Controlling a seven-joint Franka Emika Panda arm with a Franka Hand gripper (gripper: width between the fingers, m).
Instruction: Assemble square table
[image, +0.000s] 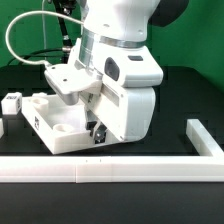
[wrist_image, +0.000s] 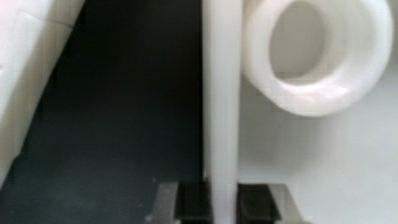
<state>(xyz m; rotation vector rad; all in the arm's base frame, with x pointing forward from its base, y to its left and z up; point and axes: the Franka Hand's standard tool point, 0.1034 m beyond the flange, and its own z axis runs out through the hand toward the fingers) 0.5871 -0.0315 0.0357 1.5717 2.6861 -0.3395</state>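
The white square tabletop (image: 48, 124) rests at the exterior view's left of centre, its hollow side with round corner sockets facing up and toward the camera. My gripper (image: 97, 131) reaches down at its front edge. In the wrist view the tabletop's thin raised rim (wrist_image: 221, 110) runs straight between my two dark fingers (wrist_image: 178, 202), and the gripper (wrist_image: 221, 203) is shut on it. A round corner socket (wrist_image: 313, 55) sits just beside the rim. One short white leg (image: 12, 103) lies apart at the far left.
The long white L-shaped border wall (image: 110, 168) runs along the front and turns back at the exterior view's right (image: 205, 140). The arm's bulky white body (image: 125, 90) hides the table behind it. A white strip (wrist_image: 25, 60) runs down the wrist view's left edge beside the black mat.
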